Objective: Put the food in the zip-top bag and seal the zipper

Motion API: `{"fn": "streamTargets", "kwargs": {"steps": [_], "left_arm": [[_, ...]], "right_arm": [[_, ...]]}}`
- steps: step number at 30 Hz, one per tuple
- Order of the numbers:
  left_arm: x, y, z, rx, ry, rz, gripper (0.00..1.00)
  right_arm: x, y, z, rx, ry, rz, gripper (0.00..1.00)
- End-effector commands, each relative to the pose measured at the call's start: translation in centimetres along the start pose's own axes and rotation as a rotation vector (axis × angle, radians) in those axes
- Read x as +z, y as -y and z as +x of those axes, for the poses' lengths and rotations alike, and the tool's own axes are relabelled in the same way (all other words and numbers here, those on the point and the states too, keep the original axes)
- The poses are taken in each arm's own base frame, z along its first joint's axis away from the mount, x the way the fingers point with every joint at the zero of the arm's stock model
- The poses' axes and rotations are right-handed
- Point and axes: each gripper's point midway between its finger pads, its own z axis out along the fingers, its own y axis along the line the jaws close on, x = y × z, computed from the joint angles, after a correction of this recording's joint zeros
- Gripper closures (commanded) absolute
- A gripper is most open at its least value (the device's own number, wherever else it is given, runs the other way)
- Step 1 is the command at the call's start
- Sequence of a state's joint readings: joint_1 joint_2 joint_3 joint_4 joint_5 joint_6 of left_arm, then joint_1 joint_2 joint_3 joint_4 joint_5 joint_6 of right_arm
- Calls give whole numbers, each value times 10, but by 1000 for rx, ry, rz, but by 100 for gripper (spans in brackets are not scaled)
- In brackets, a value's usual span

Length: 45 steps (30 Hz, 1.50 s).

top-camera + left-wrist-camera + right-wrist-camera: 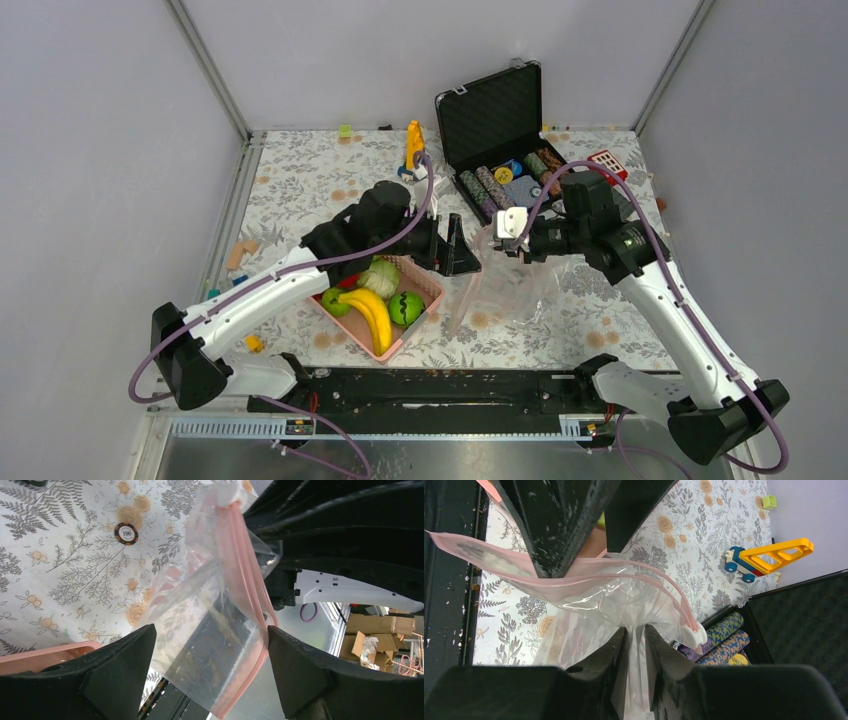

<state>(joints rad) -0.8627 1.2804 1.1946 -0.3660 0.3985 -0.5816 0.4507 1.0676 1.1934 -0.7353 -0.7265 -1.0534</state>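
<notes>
Clear, crinkly film is what I am dealing with: the zip-top bag [599,600] hangs in the air between my two arms, above the surface [300,180] and just to the right of the pink basket [432,296]. It looks almost weightless, limp and slippery, so I judge it will fold or slide wherever I am not pinching it. My right claw [636,640] is clenched on a gather of the bag's film below the mouth. My left claw [210,630] is spread wide and grips nothing, with the bag dangling between its fingers [125,665]. The zipper [246,560], a thin pinkish strip, is the stiffest part, so I would take hold there, on one lip only, and let the mouth gape. The food sits in the basket: the banana bunch [370,315], the cabbage [380,278] and a green round fruit [405,308]. These are hard, smooth plastic, light but rounded, and I would expect them to roll out of a shallow pinch, so I would close across the widest part. Room is tight on the far right, where the open black case [490,110] of poker chips stands near my right arm. A yellow toy crane [414,143] stands at the far edge, and a loose chip [126,532] lies on the surface. The best open stretch I can see is the bare cloth to the near right, beneath the bag.
</notes>
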Motion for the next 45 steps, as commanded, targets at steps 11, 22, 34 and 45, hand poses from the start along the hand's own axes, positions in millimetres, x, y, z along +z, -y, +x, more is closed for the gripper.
{"fn": "streamTargets", "kwargs": {"steps": [11, 22, 34, 45], "left_arm": [[14, -5, -8, -42, 30, -22, 31], [22, 13, -4, -28, -3, 109, 82], [-3, -34, -40, -96, 209, -240, 100], [-108, -65, -103, -195, 575, -671, 100]], "right_arm": [[-7, -10, -21, -55, 80, -18, 75], [-2, 4, -31, -33, 135, 35, 69], [-56, 107, -24, 708, 143, 751, 0], [-34, 72, -53, 1008, 304, 546, 0]]}}
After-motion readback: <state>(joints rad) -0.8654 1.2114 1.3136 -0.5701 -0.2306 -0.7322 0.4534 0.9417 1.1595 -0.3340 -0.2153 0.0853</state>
